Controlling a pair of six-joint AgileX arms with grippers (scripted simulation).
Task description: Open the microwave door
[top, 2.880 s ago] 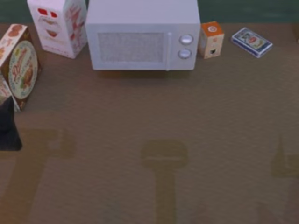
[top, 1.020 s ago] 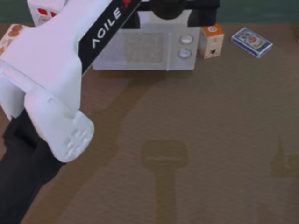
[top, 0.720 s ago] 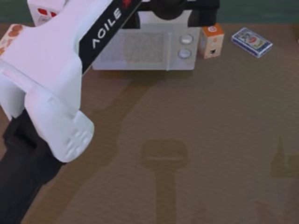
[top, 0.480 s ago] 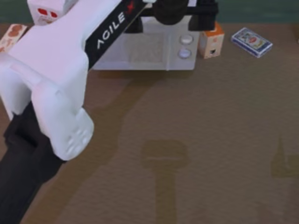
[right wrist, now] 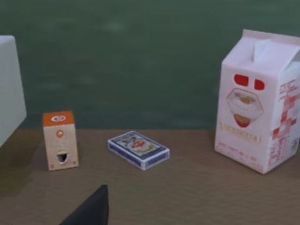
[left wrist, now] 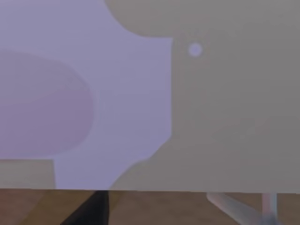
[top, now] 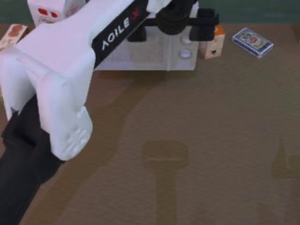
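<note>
One microwave (top: 145, 56), white, boxy, at the table's (top: 211, 140) far edge, centre-left. Its door (top: 140, 54): flat white panel, grey speckled mesh window, lying flush against the front. Two round silver knobs (top: 185, 54), the upper partly hidden. Left arm, smooth white shell with black stripe, reaches across from near left; left gripper (top: 180, 21), black, sits over the microwave's top front edge, grip cannot be told. Right arm not visible from above. One orange-and-white small box (right wrist: 60, 139). One blue card pack (right wrist: 138, 149), flat. One white-and-red gabled carton (right wrist: 258, 101).
</note>
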